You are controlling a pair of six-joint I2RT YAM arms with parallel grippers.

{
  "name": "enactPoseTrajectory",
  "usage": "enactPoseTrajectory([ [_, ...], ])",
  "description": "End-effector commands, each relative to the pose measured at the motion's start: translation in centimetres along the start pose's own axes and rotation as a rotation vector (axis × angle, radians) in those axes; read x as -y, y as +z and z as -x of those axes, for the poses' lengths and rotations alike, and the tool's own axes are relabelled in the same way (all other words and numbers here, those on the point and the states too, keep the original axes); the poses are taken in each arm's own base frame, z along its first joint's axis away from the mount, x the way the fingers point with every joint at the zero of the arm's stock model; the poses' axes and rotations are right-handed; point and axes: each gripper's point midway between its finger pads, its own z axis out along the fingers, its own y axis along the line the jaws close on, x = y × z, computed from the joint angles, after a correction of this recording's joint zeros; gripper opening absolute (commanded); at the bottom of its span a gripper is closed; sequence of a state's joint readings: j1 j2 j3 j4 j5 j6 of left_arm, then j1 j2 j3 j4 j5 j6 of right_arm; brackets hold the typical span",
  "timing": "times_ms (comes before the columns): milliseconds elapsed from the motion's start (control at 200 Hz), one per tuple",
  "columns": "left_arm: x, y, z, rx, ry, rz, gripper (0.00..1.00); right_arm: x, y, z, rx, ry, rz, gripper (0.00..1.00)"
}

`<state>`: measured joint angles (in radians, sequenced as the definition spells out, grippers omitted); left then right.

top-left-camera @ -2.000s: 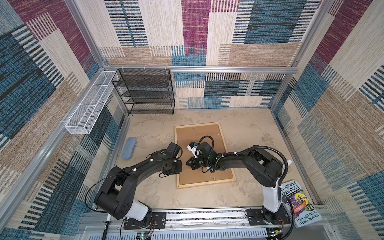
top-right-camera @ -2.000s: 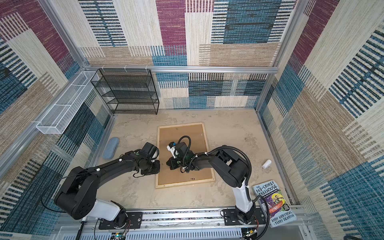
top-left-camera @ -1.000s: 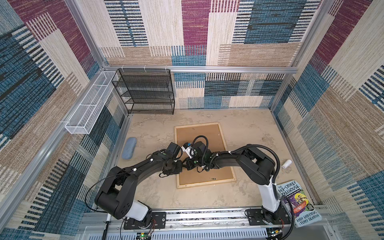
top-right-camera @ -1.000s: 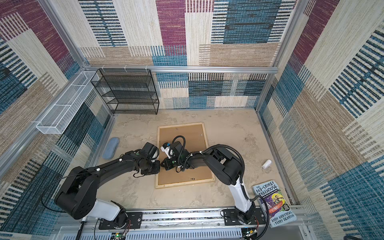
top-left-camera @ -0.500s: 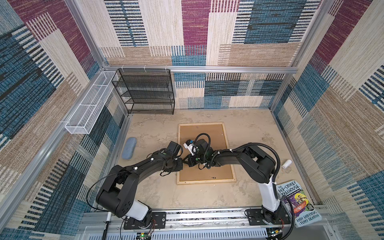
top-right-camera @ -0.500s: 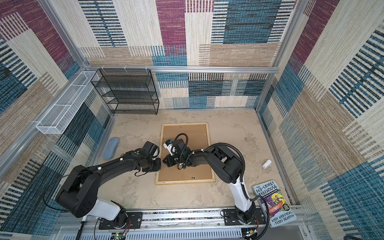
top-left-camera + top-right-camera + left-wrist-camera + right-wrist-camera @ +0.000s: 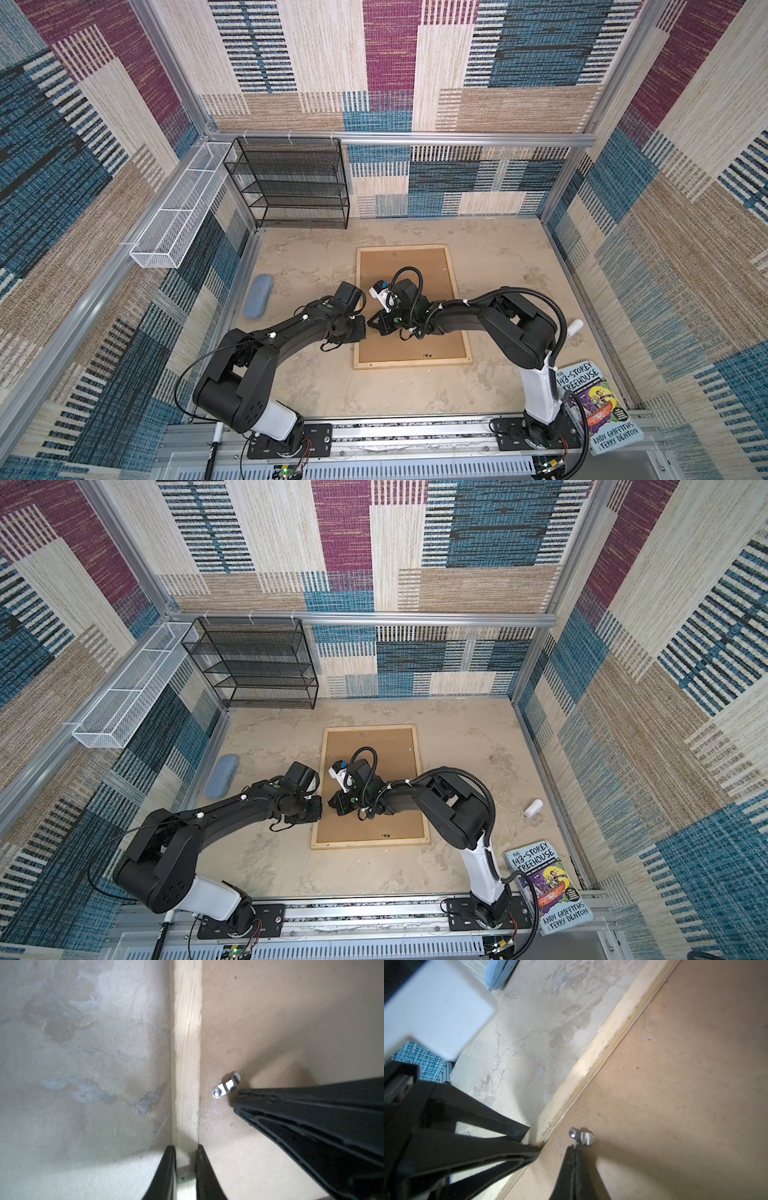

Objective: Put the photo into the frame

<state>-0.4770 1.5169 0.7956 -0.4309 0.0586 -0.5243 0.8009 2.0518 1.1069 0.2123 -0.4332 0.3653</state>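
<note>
The worktop (image 7: 498, 266) carries the frame (image 7: 411, 363), which lies flat and back side up beneath both claws, in both top views (image 7: 370, 843). The plain brown backing board (image 7: 405, 266) sits inside its rails and fills the opening.

The photo shows in no view. It may lie under the board, directly below the claws, but that cannot be told.

The left claw (image 7: 185, 1148) is clamped on the frame's long side rail, one finger on the outer face and one on the inner. This looks like a steadying hold.

The right claw (image 7: 573, 1147) is clenched with nothing in it. Its tip rests on or just above the board, just inside that same rail and close to the left claw.

Just beyond the right claw's tip is a small metal turn tab (image 7: 581, 1136). In the left wrist view the tab (image 7: 226, 1085) points away from the rail and does not reach it, so this fastening looks unlatched.

In my judgement the work is at the fastener stage. If the print is already underneath, what is left is to swing the tabs home. If it is not, the board has yet to come out.
</note>
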Motion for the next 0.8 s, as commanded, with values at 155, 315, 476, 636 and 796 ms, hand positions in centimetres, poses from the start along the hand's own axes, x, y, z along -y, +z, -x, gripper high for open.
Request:
enactPoseTrajectory([
  [155,-0.5,0.3,1.1,0.051,0.009,0.028,0.20,4.1,-0.1,-3.1,-0.113,0.066,-0.189,0.00],
  [315,-0.2,0.3,1.2,0.053,0.012,0.014,0.20,4.0,0.1,-2.4,-0.110,0.045,-0.185,0.00],
  [476,0.2,0.1,1.4,0.053,0.022,-0.002,0.20,3.3,0.5,-2.2,-0.116,0.024,-0.141,0.00],
  [636,0.6,0.1,1.7,0.055,0.027,-0.014,0.20,2.3,1.0,-2.3,-0.124,0.008,-0.075,0.00],
  [796,1.0,0.2,1.8,0.050,0.030,-0.030,0.20,1.3,1.5,-2.6,-0.125,-0.009,-0.013,0.00],
])
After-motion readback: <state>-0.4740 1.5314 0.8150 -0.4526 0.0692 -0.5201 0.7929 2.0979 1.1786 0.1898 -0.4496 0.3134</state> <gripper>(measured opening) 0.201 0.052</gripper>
